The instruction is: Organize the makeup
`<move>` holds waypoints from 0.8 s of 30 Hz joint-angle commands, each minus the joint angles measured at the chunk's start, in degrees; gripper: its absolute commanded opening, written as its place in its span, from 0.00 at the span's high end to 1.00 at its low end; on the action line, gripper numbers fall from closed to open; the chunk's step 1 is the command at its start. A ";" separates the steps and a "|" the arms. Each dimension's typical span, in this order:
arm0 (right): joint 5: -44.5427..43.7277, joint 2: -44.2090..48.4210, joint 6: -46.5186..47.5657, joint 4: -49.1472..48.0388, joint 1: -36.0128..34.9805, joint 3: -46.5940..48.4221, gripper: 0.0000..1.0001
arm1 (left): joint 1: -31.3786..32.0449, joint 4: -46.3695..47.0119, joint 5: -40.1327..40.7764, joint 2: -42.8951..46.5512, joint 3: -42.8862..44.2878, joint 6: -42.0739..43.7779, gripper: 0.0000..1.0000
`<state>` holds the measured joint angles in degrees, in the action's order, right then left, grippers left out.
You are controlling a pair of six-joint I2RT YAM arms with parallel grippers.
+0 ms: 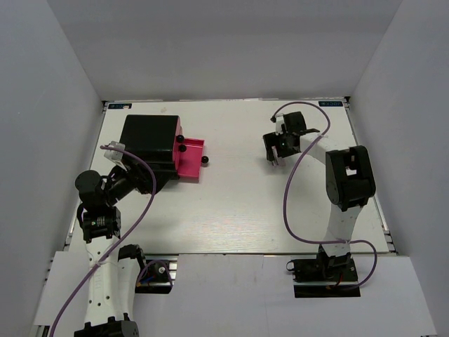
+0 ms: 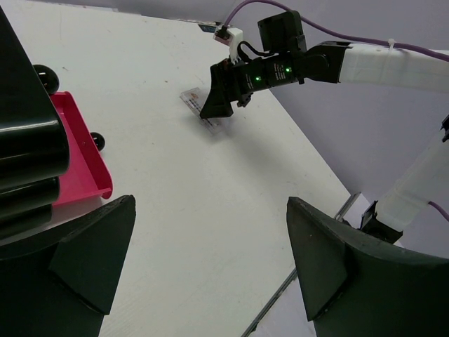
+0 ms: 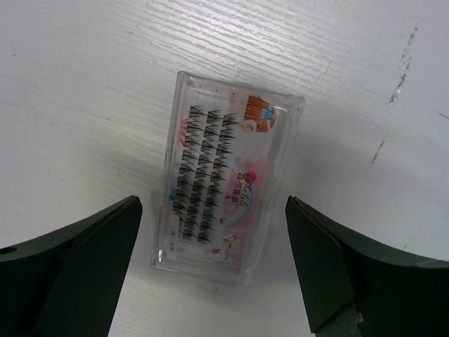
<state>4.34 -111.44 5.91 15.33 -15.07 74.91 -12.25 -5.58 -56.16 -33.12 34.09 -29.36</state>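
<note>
Bracketing the clear false-lash case (image 3: 224, 182), the right claw (image 3: 212, 202) stood released, one finger on either side of the case and neither touching it. The case lay flat on the white tabletop (image 1: 231, 210), right of centre in the upper half of the top view, well apart from the black box (image 1: 149, 140) and its pulled-out pink drawer (image 1: 189, 160) at upper left. The left claw (image 2: 209, 203), also released and empty, sat beside that box. This looked like the pick-up approach. The next move probably called for lowering and closing across the case's narrow width.
</note>
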 commanded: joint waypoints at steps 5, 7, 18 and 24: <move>-1.08 -2.91 -0.29 0.40 -0.13 2.78 0.11 | 0.12 0.22 -0.09 0.52 -0.69 0.80 0.02; -2.49 -3.26 -0.29 0.22 -0.22 2.69 0.11 | 0.12 0.22 0.00 0.60 -0.69 0.80 0.02; 5.67 2.36 1.03 0.39 -1.36 2.25 0.85 | 0.12 -0.04 0.18 0.69 -0.60 0.98 0.02; 13.50 4.48 -1.59 3.56 -8.56 8.66 0.95 | 0.12 -0.04 0.09 0.25 -0.51 0.89 0.02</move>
<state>11.77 -110.65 5.87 18.17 -19.62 78.46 -12.25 -5.61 -56.10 -32.95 34.09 -29.32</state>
